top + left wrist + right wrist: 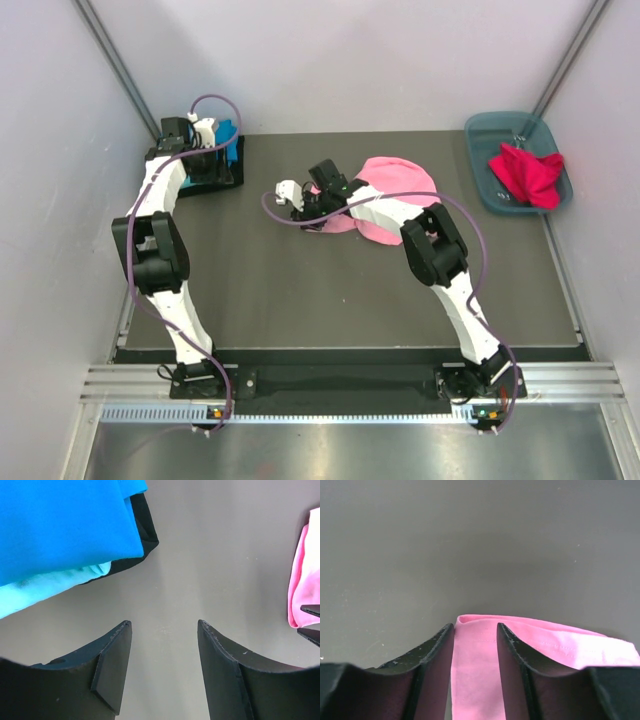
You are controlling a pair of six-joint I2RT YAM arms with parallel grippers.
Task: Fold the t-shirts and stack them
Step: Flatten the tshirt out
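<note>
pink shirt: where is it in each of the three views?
Top external: the pink shirt lies at table centre-right, partly under the right arm.
Left wrist: a strip at the right edge, beyond the open left pincer.
Right wrist: bottom centre, a fold between the fingers of the right pincer.
Shared landmark: the dark grey table, bare around the shirt in all three views.

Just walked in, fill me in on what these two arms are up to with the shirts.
The right gripper has its fingers part open around a folded edge of the light pink t-shirt lying mid-table. The left gripper hangs open and empty beside the folded stack at the far left corner, where a bright blue shirt lies on top of a turquoise one and a black one. A crimson red shirt sits crumpled in the tub, not yet folded.
</note>
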